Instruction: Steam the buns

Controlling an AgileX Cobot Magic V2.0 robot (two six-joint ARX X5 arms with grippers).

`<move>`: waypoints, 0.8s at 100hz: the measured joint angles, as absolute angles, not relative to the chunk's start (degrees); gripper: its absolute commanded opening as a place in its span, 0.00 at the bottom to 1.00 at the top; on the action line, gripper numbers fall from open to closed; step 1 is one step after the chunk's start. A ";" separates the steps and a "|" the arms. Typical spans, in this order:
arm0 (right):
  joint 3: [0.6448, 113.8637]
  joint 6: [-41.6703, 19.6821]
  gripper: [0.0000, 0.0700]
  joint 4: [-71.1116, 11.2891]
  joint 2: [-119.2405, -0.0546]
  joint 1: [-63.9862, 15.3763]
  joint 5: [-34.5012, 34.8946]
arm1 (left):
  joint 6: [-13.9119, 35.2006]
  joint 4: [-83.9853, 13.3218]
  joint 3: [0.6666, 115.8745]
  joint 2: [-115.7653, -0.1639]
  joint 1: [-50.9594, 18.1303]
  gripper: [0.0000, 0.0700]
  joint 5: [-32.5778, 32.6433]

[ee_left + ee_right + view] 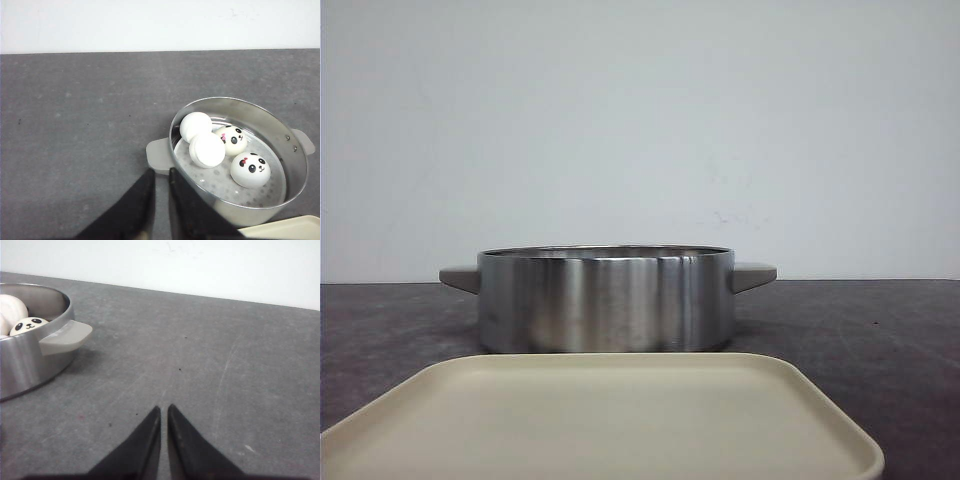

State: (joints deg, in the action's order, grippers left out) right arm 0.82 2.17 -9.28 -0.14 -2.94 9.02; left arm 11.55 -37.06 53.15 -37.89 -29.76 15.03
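A steel steamer pot [606, 300] with grey side handles stands on the dark table. In the left wrist view the pot [295, 170] holds four white buns: two show panda faces [250, 169] [231, 139], two are turned away [207, 149] [195, 126]. My left gripper [161, 172] is shut and empty, held high above the table, back from the pot. My right gripper [164, 409] is shut and empty over bare table, off to the side of the pot [25, 360], where one panda bun [28, 325] peeks over the rim. Neither gripper shows in the front view.
A cream square tray [600, 420] lies in front of the pot, nearest the camera; its corner shows in the left wrist view [285, 230]. A white wall stands behind the table.
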 measured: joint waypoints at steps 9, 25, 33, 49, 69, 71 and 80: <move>0.82 2.17 0.02 -9.26 -0.14 -2.94 9.02 | 11.55 -37.06 53.15 -37.89 -29.76 0.00 15.03; 0.82 2.17 0.02 -9.28 -0.14 -2.94 9.02 | 11.55 -37.06 53.15 -37.89 -29.76 0.00 15.03; 0.82 2.17 0.02 -9.28 -0.14 -2.94 9.02 | 11.53 -37.06 53.15 -37.89 -29.76 0.00 15.05; 0.82 2.17 0.02 -9.26 -0.14 -2.94 8.99 | 7.88 -37.91 53.15 -36.73 -29.52 0.00 20.29; 0.82 2.17 0.02 -9.26 -0.14 -2.94 9.02 | 3.57 -41.65 53.15 -29.61 -25.82 0.00 21.10; 0.82 2.17 0.02 -9.26 -0.14 -2.94 9.02 | 3.62 -41.30 53.10 -28.73 -25.26 0.00 20.99; 0.82 2.17 0.02 -9.26 -0.14 -2.94 9.02 | 3.92 -37.60 51.03 -24.67 -21.80 0.00 17.52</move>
